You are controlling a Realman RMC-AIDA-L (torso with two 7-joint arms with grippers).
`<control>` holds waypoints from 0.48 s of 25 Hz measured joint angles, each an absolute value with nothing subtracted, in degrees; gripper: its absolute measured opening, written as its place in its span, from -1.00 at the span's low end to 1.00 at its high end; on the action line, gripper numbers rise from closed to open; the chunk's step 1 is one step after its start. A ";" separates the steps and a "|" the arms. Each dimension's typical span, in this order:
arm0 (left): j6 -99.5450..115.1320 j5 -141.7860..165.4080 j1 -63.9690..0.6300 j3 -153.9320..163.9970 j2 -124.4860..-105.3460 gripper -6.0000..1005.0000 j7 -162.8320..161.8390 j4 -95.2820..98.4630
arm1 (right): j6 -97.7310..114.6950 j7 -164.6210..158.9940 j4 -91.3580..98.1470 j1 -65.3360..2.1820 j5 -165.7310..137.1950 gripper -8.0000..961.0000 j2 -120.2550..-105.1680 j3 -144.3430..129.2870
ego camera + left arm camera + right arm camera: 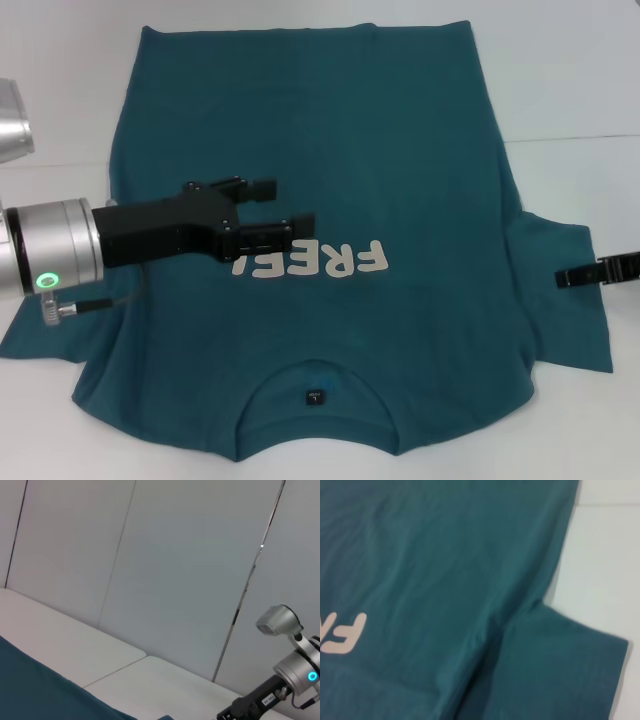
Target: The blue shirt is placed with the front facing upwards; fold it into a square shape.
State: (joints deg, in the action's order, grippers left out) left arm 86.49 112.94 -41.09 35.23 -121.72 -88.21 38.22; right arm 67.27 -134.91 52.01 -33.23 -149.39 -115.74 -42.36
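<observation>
Nearest the head camera, the left arm is reaching in from the robot's left, silver cylinder with a green ring light, black wrist, cable dangling under it. Left gripper (283, 203) is hovering over the chest area of the blue shirt (400, 150), fingers spread apart, released, nothing between them. One finger is pointing out past the other; the lower finger is sitting over the end of the white lettering (335, 261), hiding part of it.

Blue shirt is lying flat on the white table (580, 90), front up, collar end toward the robot, hem at the far side. Neck label (315, 397) is showing below the left gripper, toward the robot, well apart from it. Both sleeves are spread outward; the left sleeve is lying under the left arm.

Right gripper (590, 272) is peeking in at the robot's right edge, only a black tip showing over the right sleeve; cannot tell how it is set. Right wrist view is looking down on the shirt (445, 580), the right sleeve (560, 670) just below, armpit crease wrinkled, table (605, 560) beside it, part of the lettering (342, 632) at the picture edge.

Left wrist view is showing mostly grey wall panels (175, 570), a strip of table (75, 645), a shirt corner (40, 690), and the other arm (280, 680) farther off.
</observation>
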 joint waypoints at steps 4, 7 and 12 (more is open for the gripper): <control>86.45 112.94 -41.03 35.23 -121.71 0.76 -88.61 38.22 | 69.07 -135.48 51.74 -32.99 -149.58 0.90 -115.21 -42.36; 86.41 112.93 -41.03 35.24 -121.70 0.76 -88.86 38.22 | 72.07 -136.31 52.58 -32.67 -149.66 0.90 -114.35 -42.15; 86.39 112.94 -41.04 35.25 -121.79 0.76 -89.66 38.23 | 79.10 -136.85 54.77 -32.60 -153.15 0.90 -113.10 -40.27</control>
